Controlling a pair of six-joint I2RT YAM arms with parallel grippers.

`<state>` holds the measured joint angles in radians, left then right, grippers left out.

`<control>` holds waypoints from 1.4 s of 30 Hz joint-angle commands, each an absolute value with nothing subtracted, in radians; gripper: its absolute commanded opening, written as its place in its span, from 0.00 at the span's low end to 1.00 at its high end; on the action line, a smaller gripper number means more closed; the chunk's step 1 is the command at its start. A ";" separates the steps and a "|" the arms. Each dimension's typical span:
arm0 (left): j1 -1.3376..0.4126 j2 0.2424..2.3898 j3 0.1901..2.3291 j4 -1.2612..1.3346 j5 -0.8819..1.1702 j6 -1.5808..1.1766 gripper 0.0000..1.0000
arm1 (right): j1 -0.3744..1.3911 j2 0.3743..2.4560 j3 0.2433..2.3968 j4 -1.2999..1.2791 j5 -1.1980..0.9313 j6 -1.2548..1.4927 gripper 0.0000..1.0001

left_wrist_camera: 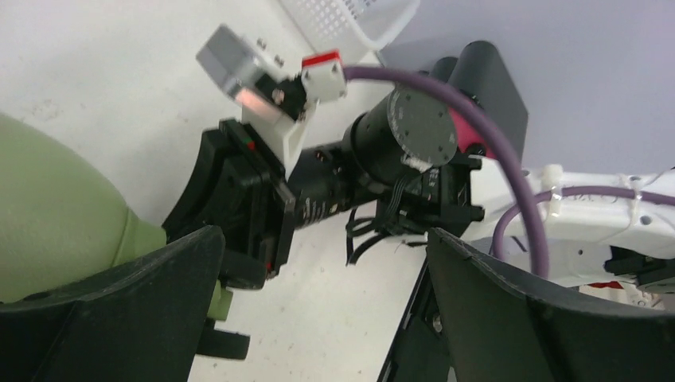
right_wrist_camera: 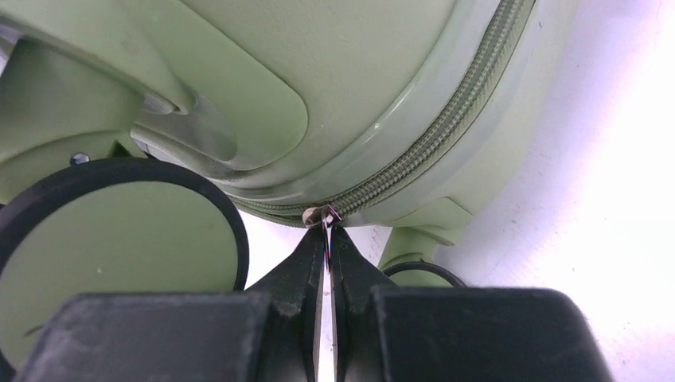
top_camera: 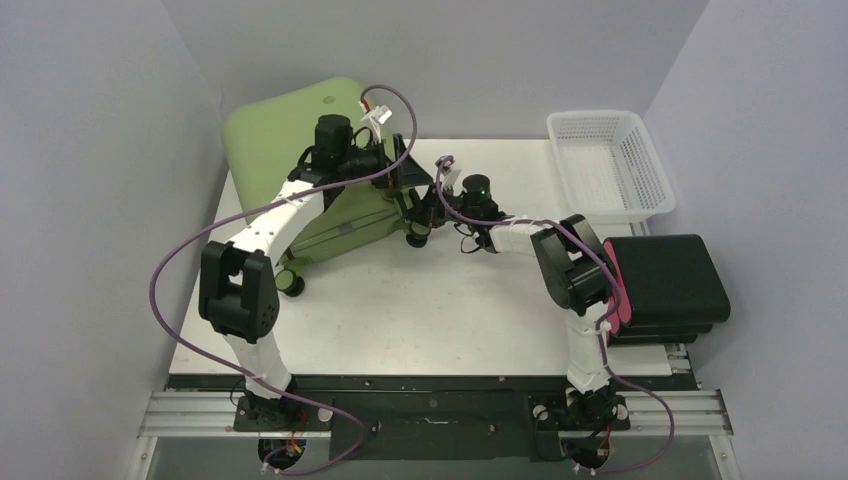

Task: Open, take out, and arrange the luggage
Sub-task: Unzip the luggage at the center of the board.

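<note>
The light olive-green luggage [top_camera: 270, 135] stands tilted at the table's back left, its black wheels toward the middle. In the right wrist view its zipper [right_wrist_camera: 430, 151] curves round the shell's corner [right_wrist_camera: 358, 79] beside a black wheel [right_wrist_camera: 119, 239]. My right gripper [right_wrist_camera: 327, 235] is shut on the small zipper pull [right_wrist_camera: 325, 216], low at the case's right corner [top_camera: 428, 215]. My left gripper [top_camera: 405, 170] hovers at the case's upper right side, open, with nothing between its fingers [left_wrist_camera: 325, 255]. The green shell [left_wrist_camera: 48, 207] lies just left of the left finger.
A white mesh basket [top_camera: 610, 165] sits at the back right. A black case with a pink-red side [top_camera: 670, 285] lies at the table's right edge, by the right arm's elbow. The two wrists are close together beside the luggage.
</note>
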<state>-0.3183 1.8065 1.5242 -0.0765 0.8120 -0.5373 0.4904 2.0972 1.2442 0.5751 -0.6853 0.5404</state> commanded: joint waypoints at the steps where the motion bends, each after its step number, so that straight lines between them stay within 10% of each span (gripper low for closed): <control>1: -0.327 1.816 1.549 -0.267 0.758 -0.400 0.99 | 0.425 2.152 1.297 0.608 -0.594 0.579 0.00; 28: -0.398 1.984 1.954 -1.036 0.754 0.951 1.00 | 0.398 2.259 1.418 0.667 -0.733 0.806 0.00; 42: -0.434 2.049 2.060 -1.469 0.621 1.213 0.64 | 0.396 2.231 1.445 0.547 -0.658 0.683 0.00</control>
